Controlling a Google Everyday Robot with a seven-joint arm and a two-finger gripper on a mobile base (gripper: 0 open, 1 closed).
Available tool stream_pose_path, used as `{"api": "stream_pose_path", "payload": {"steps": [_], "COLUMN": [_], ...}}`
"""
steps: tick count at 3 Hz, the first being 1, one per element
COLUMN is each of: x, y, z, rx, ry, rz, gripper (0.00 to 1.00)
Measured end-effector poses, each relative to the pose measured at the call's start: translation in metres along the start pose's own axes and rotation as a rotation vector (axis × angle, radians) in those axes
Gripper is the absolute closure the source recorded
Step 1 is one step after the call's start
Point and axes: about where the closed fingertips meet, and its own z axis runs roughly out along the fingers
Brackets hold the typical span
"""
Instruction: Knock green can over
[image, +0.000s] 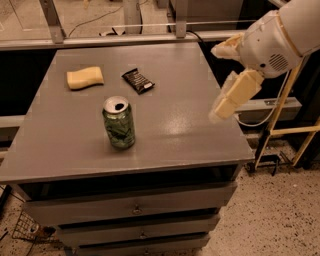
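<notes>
Camera view: can (119, 122) stands upright on the desk (175, 125), front-left of centre. Sponge (85, 78) & wrapper (138, 80) lie behind it, well apart. Gripper (218, 80) hangs over the desk's right side, spread, holding nothing, well apart from the can. We sweep in from the right & hit near the can's top, not its base, so it tips vs. slides.

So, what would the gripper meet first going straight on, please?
The gripper, over the right edge of the table, points down-left: probably bare tabletop first, short of the green can; depth unclear.
</notes>
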Motion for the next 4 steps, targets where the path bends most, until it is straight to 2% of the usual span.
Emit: {"api": "stream_pose_path", "payload": {"steps": [1,2,3,4], "x": [-0.032,-0.051,-0.066,-0.075], "y": [0.004,0.021,0.037,0.041], "z": [0.025,0.06,0.095,0.111], "rx": [-0.051,-0.123,-0.183,-0.203], "ry": [-0.109,-0.146,-0.201,-0.239], "rz": [-0.041,-0.057,-0.047,-0.039], "gripper": [0.0,0.0,0.0,0.0]}}
